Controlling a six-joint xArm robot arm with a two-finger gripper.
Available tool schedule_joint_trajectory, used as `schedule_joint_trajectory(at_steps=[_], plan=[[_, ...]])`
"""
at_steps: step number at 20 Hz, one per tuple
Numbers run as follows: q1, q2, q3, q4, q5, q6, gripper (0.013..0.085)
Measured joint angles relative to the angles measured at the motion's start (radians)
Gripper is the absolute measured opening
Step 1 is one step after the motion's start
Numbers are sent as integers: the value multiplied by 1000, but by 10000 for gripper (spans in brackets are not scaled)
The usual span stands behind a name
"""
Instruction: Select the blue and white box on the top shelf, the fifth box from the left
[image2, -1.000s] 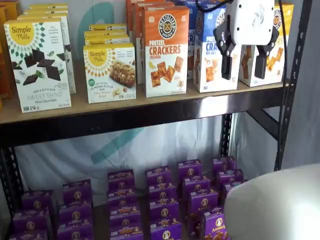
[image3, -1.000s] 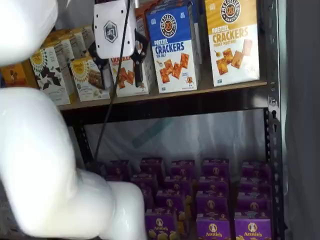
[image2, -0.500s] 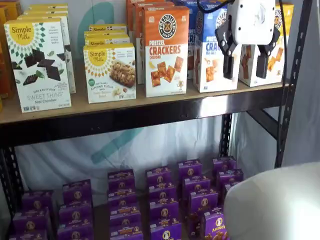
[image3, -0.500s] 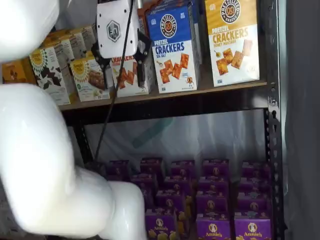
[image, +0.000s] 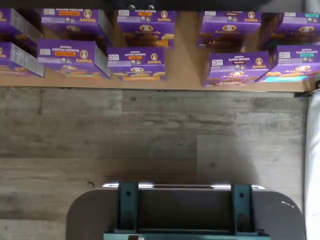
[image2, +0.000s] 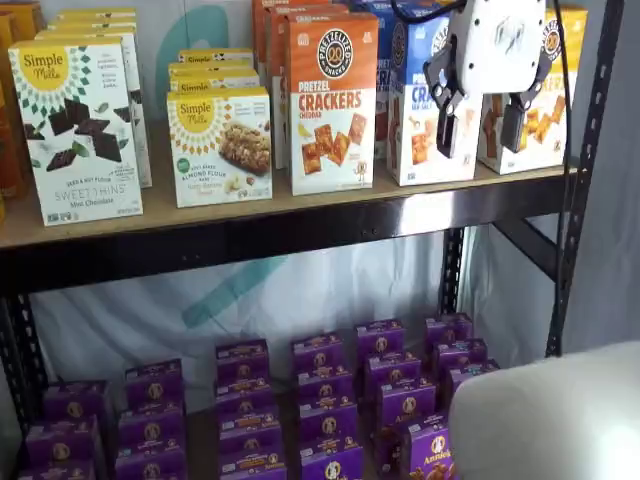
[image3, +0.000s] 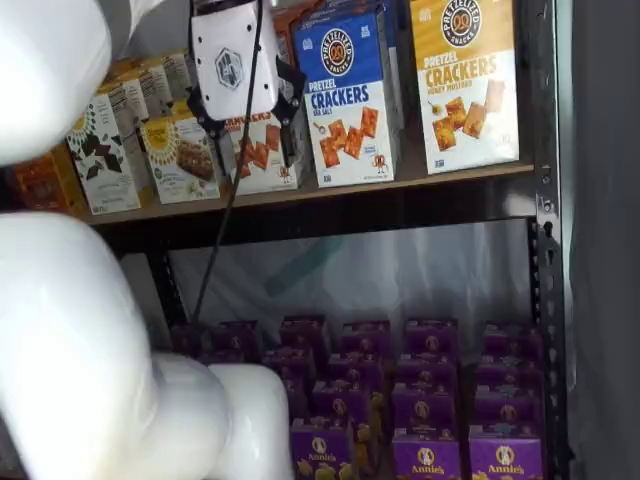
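Item, as I read it from my station: the arm, a big glossy white casing, has carried the gripper a little higher and slightly leftward over the last second, so in a shelf view it now hangs in front of the top shelf, overlapping the gap between two cartons; I judge the approach under way, no contact yet. Top shelf: long tan board, thick black metal rim, black uprights. Blue and white box: tall stiff carton, blue above, white below, square crackers printed, standing upright on that shelf between an orange carton and a yellow and white carton. Gripper: smooth white body, two black fingers spread apart with a plain gap, empty. Lower level: small purple boxes in rows on a pale board, above grey plank flooring.
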Motion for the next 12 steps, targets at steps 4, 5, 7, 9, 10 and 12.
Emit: schedule_joint_trajectory(at_steps=[4, 5, 7, 9, 10, 12], plan=[[16, -9, 16, -2, -25, 14, 850], [22, -9, 18, -7, -32, 18, 850], [32, -8, 20, -18, -53, 26, 850], [33, -2, 15, -28, -85, 24, 850], [28, 4, 10, -29, -101, 20, 850], [19, 25, -13, -37, -133, 10, 850]])
